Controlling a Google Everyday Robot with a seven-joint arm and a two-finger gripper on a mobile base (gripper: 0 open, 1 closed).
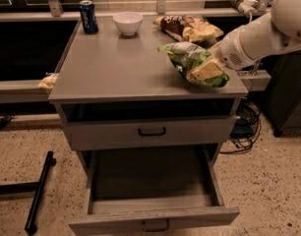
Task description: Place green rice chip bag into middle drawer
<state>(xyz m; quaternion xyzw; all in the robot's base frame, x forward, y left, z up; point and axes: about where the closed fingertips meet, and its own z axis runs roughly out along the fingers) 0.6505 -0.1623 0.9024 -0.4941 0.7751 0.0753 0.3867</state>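
The green rice chip bag (186,58) is held just above the front right of the grey cabinet top (116,68), crumpled. My gripper (205,71) comes in from the right on the white arm and is shut on the bag's right end, its pale yellow fingers (204,73) pressed into the foil. The middle drawer (150,200) is pulled wide open below, and its front with the dark bar handle (155,225) is nearest the camera. Its inside looks empty.
A brown-and-yellow snack bag (190,28), a white bowl (128,22) and a blue soda can (88,16) stand along the back of the top. The upper handled drawer (151,131) is closed. A black bar (40,191) lies on the floor at the left; cables (246,127) are at the right.
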